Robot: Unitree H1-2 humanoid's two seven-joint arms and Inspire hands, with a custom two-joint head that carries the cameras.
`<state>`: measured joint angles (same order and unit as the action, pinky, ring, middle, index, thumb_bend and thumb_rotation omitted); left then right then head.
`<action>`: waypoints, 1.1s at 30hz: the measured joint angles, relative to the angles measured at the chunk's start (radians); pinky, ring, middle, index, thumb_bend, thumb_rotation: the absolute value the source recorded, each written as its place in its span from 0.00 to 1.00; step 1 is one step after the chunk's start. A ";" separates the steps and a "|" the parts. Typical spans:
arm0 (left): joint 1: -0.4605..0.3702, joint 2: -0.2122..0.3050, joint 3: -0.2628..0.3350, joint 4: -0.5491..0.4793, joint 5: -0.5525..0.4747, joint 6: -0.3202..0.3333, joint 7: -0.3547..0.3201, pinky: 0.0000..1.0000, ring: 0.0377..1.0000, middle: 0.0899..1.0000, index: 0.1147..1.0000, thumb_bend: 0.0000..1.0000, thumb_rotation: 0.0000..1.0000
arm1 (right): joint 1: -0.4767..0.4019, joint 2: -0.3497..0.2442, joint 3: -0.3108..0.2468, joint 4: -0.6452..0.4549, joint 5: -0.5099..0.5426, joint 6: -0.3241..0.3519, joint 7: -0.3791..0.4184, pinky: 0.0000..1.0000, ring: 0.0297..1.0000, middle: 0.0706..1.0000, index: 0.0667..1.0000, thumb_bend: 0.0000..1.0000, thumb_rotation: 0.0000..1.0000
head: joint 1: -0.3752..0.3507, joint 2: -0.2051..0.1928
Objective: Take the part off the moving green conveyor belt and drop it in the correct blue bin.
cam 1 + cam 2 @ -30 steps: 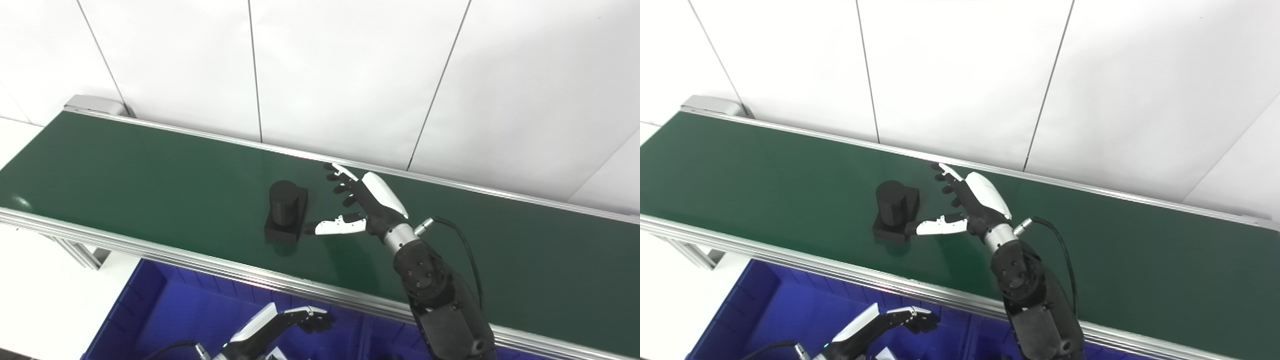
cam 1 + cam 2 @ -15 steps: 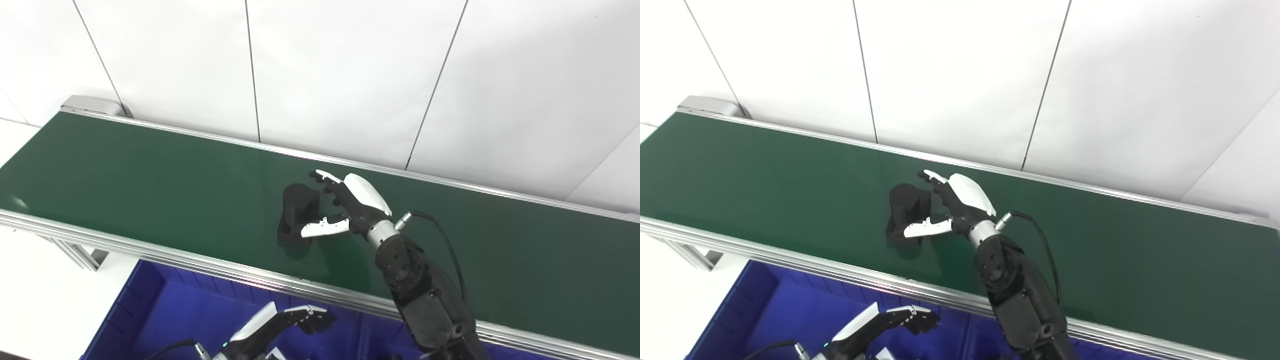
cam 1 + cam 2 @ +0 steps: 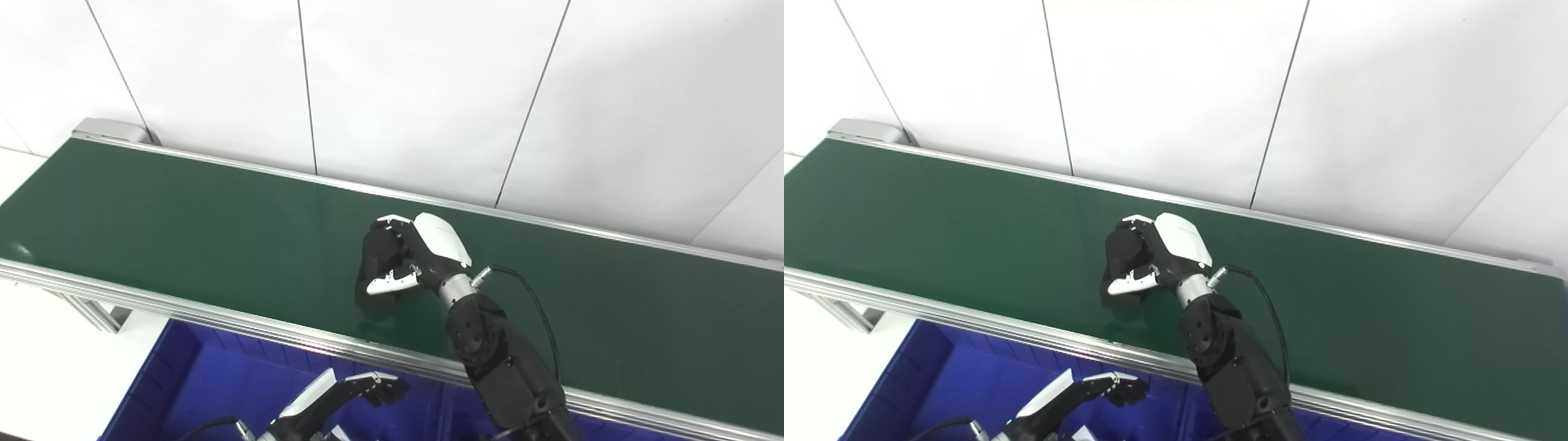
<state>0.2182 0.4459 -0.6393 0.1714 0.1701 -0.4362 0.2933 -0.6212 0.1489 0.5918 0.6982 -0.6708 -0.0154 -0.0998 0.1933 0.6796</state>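
A black part [image 3: 375,260], a cylinder on a square base, sits on the green conveyor belt [image 3: 184,226] near its middle. My right hand [image 3: 422,254] is wrapped around it, fingers curled over the far side and the white-tipped thumb [image 3: 387,284] pressed on the near side. The base still seems to touch the belt. My left hand [image 3: 343,398] hovers low over the blue bin [image 3: 184,380], fingers loosely apart, holding nothing.
The belt's aluminium front rail [image 3: 184,309] runs between the belt and the blue bin below. A white panelled wall [image 3: 429,92] stands right behind the belt. A black cable [image 3: 539,306] loops off my right wrist.
The part rode rightward on the belt into my right hand, which moved left and closed its fingers and thumb around it. My left hand stayed put.
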 measured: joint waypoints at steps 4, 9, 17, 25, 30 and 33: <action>0.001 0.000 0.008 -0.006 -0.006 0.000 -0.006 0.69 0.71 0.73 0.75 1.00 0.14 | 0.005 0.003 0.001 0.028 -0.021 -0.039 -0.076 0.38 0.44 0.41 0.51 0.51 0.00 | -0.008 0.003; 0.001 0.000 0.010 -0.007 -0.009 0.000 -0.018 0.68 0.71 0.74 0.76 1.00 0.16 | 0.018 0.003 -0.007 0.027 -0.023 -0.041 -0.116 0.35 0.41 0.40 0.51 0.51 0.00 | -0.018 0.006; 0.001 0.006 0.023 -0.008 -0.016 0.000 -0.028 0.68 0.70 0.72 0.75 1.00 0.17 | 0.086 -0.009 -0.056 -0.114 0.002 -0.040 -0.130 0.35 0.40 0.40 0.50 0.51 0.00 | -0.069 0.046; 0.004 0.026 0.038 -0.021 -0.011 0.000 -0.028 0.65 0.68 0.70 0.75 1.00 0.18 | 0.224 -0.082 -0.113 -0.433 0.019 -0.013 -0.059 0.39 0.43 0.41 0.51 0.51 0.00 | -0.109 0.098; 0.014 0.038 0.067 -0.056 -0.019 0.000 -0.044 0.63 0.67 0.71 0.75 0.99 0.18 | 0.339 -0.138 -0.159 -0.600 0.042 0.009 0.005 0.40 0.45 0.42 0.50 0.51 0.00 | -0.118 0.129; 0.016 0.037 0.081 -0.065 -0.031 -0.001 -0.078 0.63 0.67 0.72 0.75 0.99 0.18 | 0.385 -0.165 -0.181 -0.663 0.055 0.011 0.026 0.36 0.41 0.40 0.51 0.51 0.00 | -0.123 0.162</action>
<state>0.2341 0.4831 -0.5583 0.1064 0.1390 -0.4369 0.2148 -0.2357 -0.0162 0.4106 0.0351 -0.6160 -0.0048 -0.0737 0.0706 0.8420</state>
